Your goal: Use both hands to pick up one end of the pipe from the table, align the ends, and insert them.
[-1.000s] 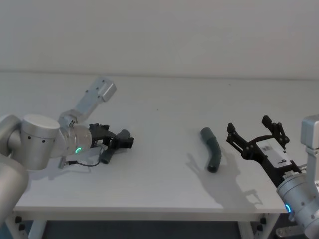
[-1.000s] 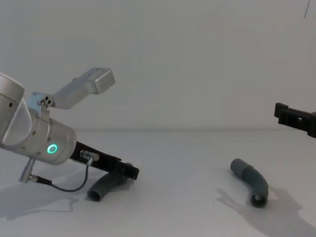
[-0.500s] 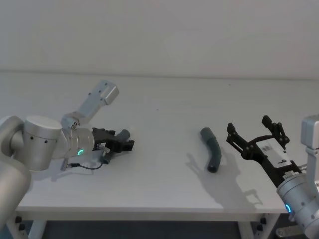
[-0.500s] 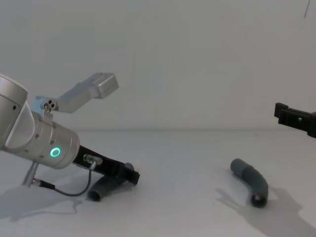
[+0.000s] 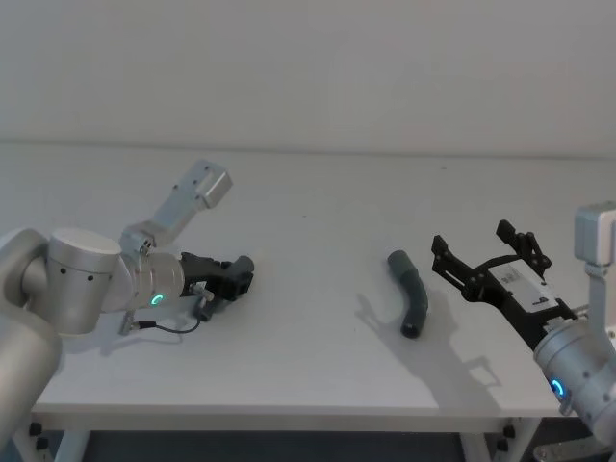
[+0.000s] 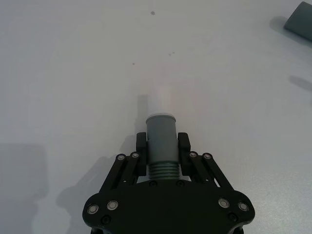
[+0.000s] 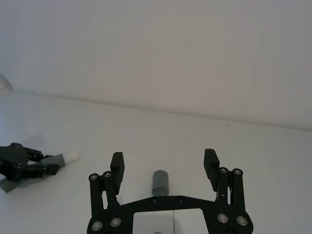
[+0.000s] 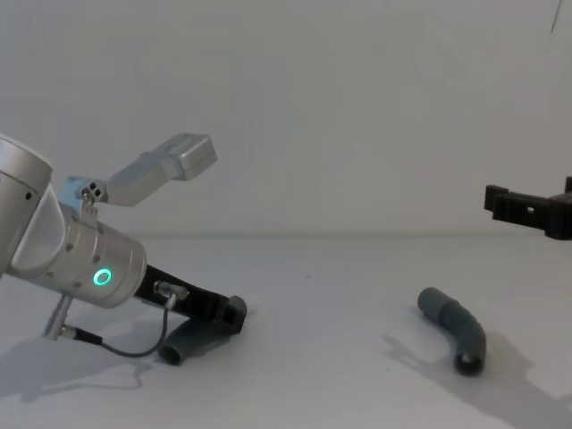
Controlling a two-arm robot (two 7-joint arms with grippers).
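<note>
Black left gripper point(image 6: 162, 146) is clamping the ribbed grey tube point(image 6: 161, 134); the open right gripper point(image 5: 473, 237) should be centring over the bent dark tube point(image 5: 413, 295).

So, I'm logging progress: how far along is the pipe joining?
Done: the left gripper is shut on the first piece, which rests on the table. In hand: the right gripper, open, hovers near the second piece without touching it. To do: grasp that one, lift both, align and insert.

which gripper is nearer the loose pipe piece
Right. The right gripper hangs open beside the loose pipe piece; the left gripper, far across the table, grips the other piece.
</note>
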